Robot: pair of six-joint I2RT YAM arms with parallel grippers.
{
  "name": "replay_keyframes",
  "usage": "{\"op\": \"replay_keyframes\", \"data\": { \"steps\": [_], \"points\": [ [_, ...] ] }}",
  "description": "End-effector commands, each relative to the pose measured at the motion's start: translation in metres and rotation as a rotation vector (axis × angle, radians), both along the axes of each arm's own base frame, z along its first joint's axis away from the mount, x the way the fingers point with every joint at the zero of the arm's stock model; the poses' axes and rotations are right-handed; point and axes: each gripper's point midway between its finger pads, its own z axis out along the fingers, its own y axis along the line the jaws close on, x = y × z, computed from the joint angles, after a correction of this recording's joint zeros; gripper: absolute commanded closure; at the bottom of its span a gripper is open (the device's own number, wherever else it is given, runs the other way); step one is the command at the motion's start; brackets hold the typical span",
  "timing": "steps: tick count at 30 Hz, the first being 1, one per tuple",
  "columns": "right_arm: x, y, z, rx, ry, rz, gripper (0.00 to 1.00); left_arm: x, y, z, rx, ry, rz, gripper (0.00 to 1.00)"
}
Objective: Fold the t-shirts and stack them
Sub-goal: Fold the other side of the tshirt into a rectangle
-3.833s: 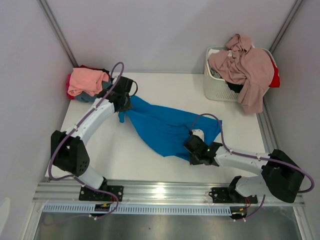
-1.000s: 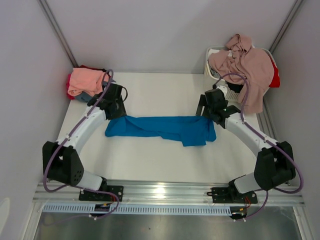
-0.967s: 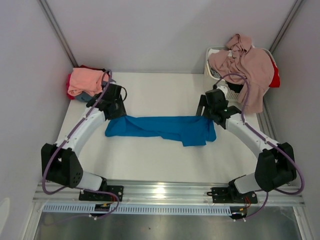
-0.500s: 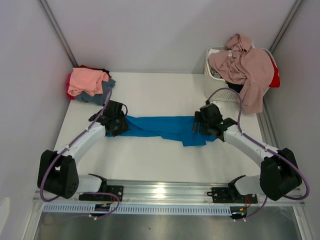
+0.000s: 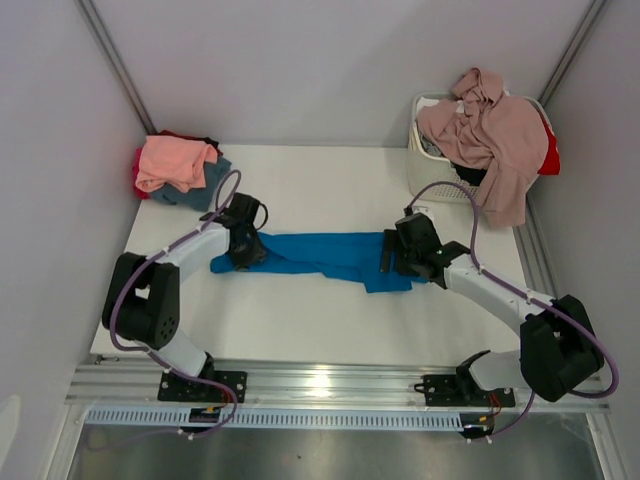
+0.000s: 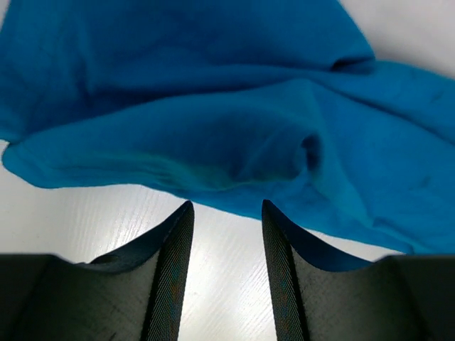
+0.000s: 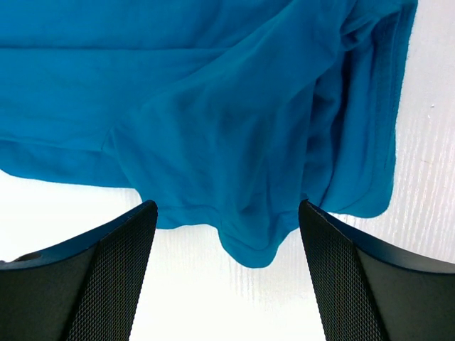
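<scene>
One t-shirt (image 5: 320,255) lies stretched left to right across the middle of the desk (image 5: 330,190). The left end effector (image 5: 243,255) sits at its left end and the right end effector (image 5: 388,255) at its right end. A pile of t-shirts (image 5: 178,165) rests in the far left corner. The basket (image 5: 428,172) stands in the far right corner, with further t-shirts (image 5: 495,135) in it and hanging over its rim

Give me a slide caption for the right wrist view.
Open right gripper above the rumpled end of the bright blue t-shirt on the white table.
</scene>
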Motion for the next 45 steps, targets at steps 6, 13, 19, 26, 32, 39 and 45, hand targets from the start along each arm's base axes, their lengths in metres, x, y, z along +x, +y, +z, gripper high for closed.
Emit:
{"op": "replay_keyframes", "data": {
  "steps": [6, 13, 19, 26, 32, 39, 45],
  "points": [
    [-0.001, 0.005, 0.009, 0.04, -0.039, 0.022, 0.16, 0.033, 0.024, 0.025, 0.105, -0.072, 0.079, 0.53],
    [-0.003, 0.005, 0.015, 0.046, -0.056, 0.023, 0.16, 0.032, 0.027, 0.006, 0.156, -0.017, 0.071, 0.63],
    [-0.001, 0.005, 0.018, 0.052, -0.063, 0.016, 0.16, 0.027, 0.022, 0.001, 0.167, -0.001, 0.043, 0.83],
    [-0.005, 0.007, 0.014, 0.051, -0.051, 0.022, 0.16, 0.037, 0.025, 0.034, 0.177, -0.077, 0.043, 0.99],
    [-0.011, 0.009, 0.008, 0.048, -0.034, 0.025, 0.16, 0.063, 0.032, 0.097, 0.176, -0.206, 0.037, 0.99],
    [-0.016, 0.005, 0.007, 0.04, -0.033, 0.014, 0.17, 0.075, 0.067, 0.127, 0.104, -0.27, 0.131, 0.99],
    [-0.022, 0.002, 0.002, 0.037, -0.025, 0.005, 0.16, 0.069, 0.076, 0.087, 0.04, -0.164, 0.168, 0.96]
  ]
}}
